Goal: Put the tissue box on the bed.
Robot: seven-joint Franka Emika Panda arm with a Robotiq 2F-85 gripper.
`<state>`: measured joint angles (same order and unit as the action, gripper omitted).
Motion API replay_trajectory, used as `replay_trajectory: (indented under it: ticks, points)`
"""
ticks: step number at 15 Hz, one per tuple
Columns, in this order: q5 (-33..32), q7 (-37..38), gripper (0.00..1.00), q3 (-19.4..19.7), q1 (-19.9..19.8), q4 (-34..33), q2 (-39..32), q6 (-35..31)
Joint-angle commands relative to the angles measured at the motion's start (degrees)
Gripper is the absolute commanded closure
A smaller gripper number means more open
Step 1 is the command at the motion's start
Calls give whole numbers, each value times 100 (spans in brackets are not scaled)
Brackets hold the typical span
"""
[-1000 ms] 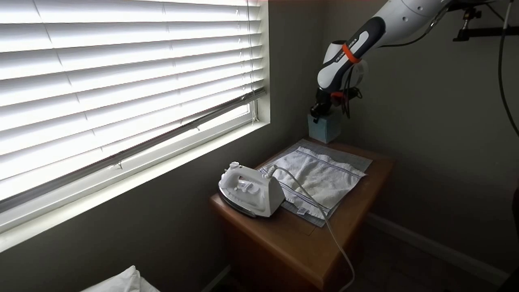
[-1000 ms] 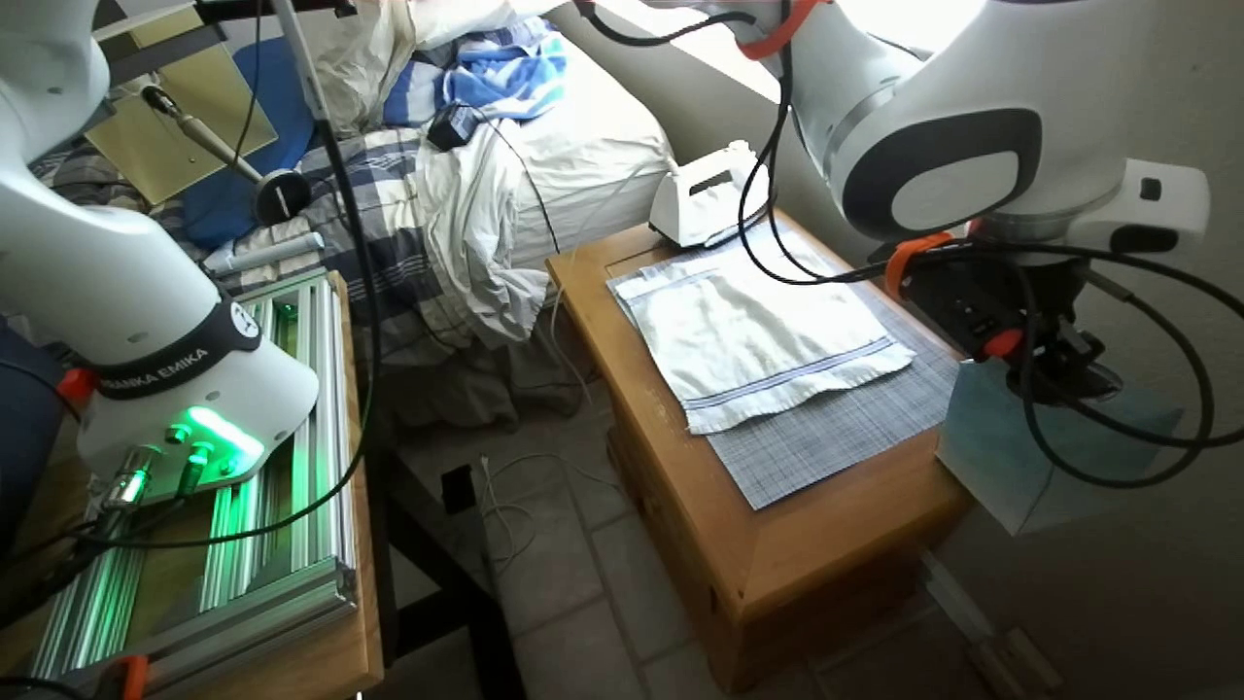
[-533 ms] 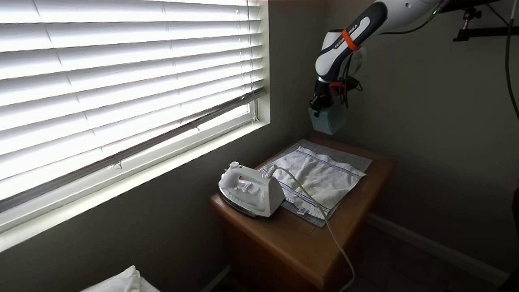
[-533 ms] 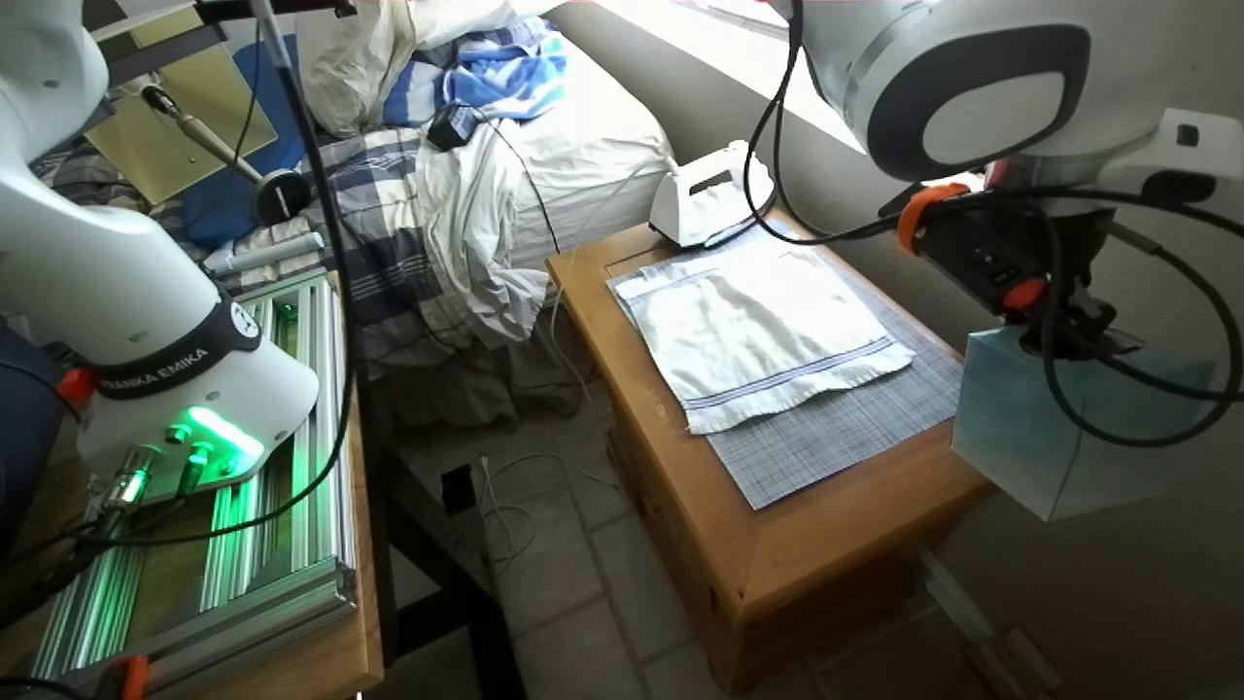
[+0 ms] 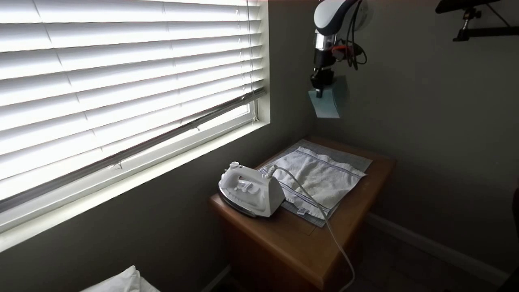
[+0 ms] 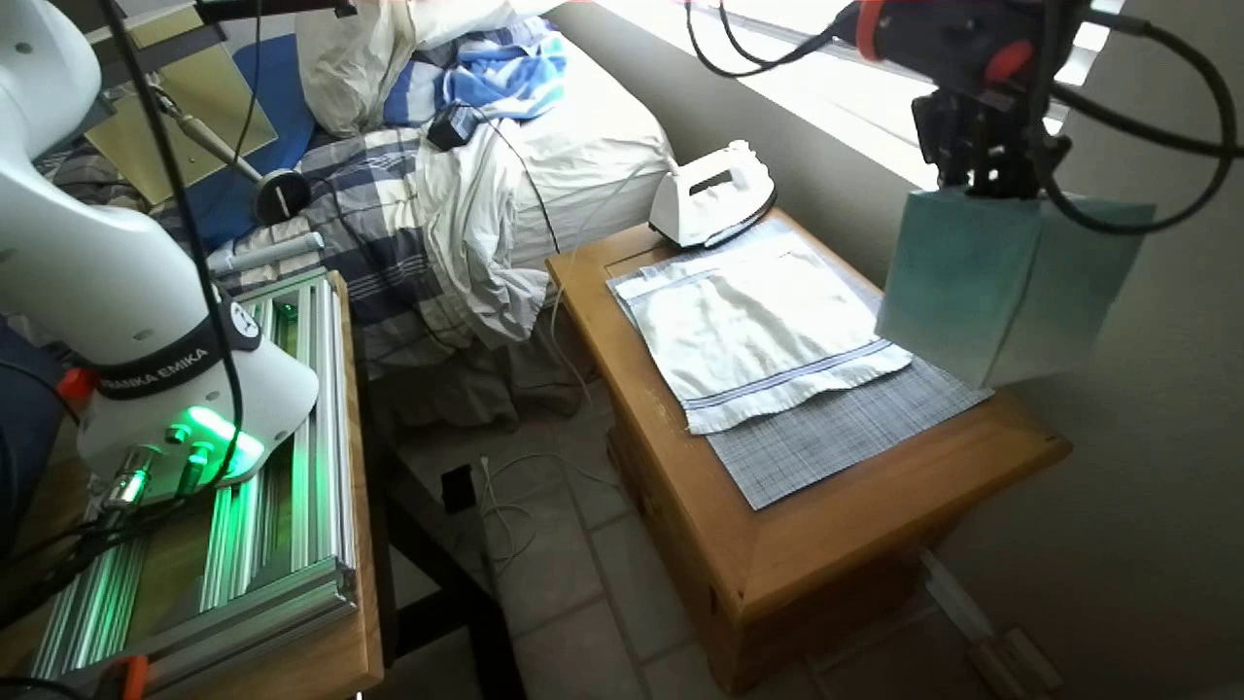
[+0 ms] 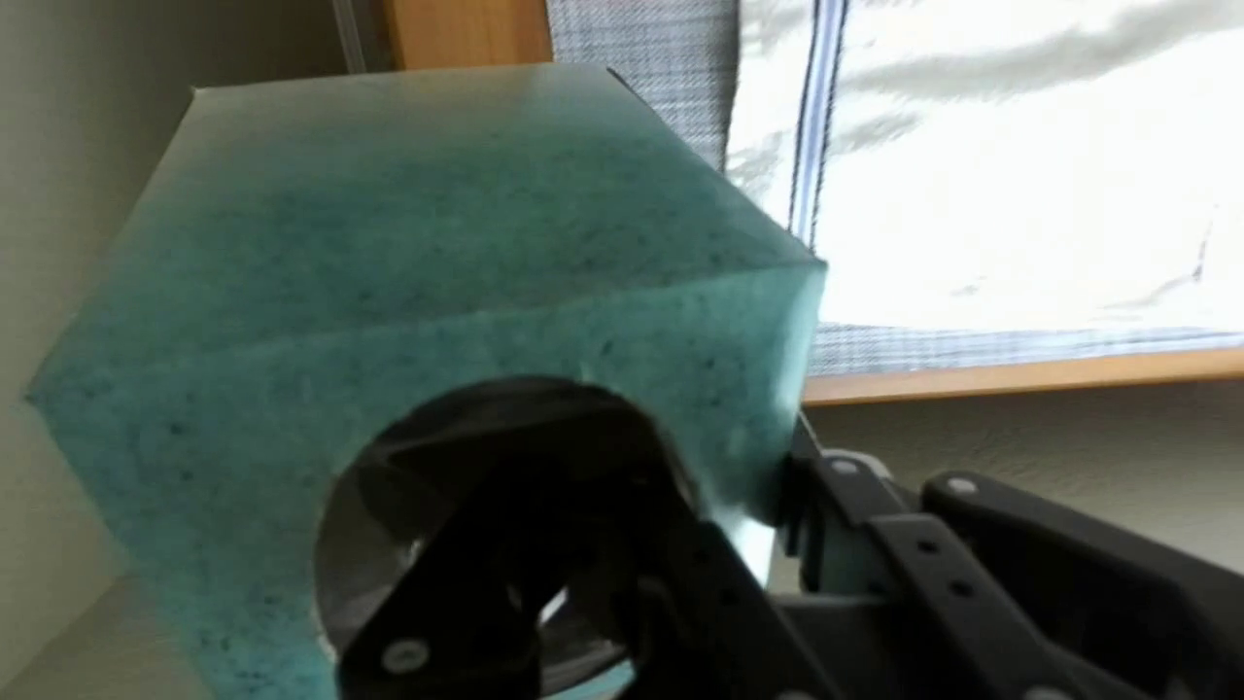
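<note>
The teal tissue box (image 5: 325, 106) hangs in the air above the far end of the wooden table, a little tilted; it also shows in an exterior view (image 6: 957, 277). In the wrist view the box (image 7: 437, 214) fills the left half, with a dark round opening in its top. My gripper (image 7: 743, 486) is shut on one side wall, with one finger in the opening and the other against the outside. The gripper shows above the box in both exterior views (image 5: 319, 91) (image 6: 986, 185). The bed (image 6: 612, 117), with white sheet and plaid cover, lies beyond the table.
The wooden table (image 6: 826, 554) bears a grey mat (image 6: 807, 467), a folded pale cloth (image 6: 748, 331) and a white iron (image 6: 714, 199) with a trailing cord. A black box (image 6: 452, 126) and blue cloth (image 6: 510, 78) lie on the bed. The window (image 5: 134, 81) and walls are close.
The gripper has risen with the tissue box in it, lifting it well above the table's far end. The box's tilt has changed. The iron and cloth have not moved.
</note>
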<state>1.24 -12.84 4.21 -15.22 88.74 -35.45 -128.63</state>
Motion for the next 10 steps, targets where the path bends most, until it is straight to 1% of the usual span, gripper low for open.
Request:
replay_trajectory:
  ticks: [1,2,5,7,9,10]
  points:
    - [144,-436,99,-180,30,1223,1273,639]
    - [393,-690,99,-294,-53,1466,1555,789]
    - [1024,-1123,99,-354,-60,2223,2376,1039]
    - [1553,-1311,99,-355,57,2780,3006,913]
    - [2031,-1600,99,-395,261,3128,3553,828]
    - [2144,-1759,99,-423,417,3221,3771,806]
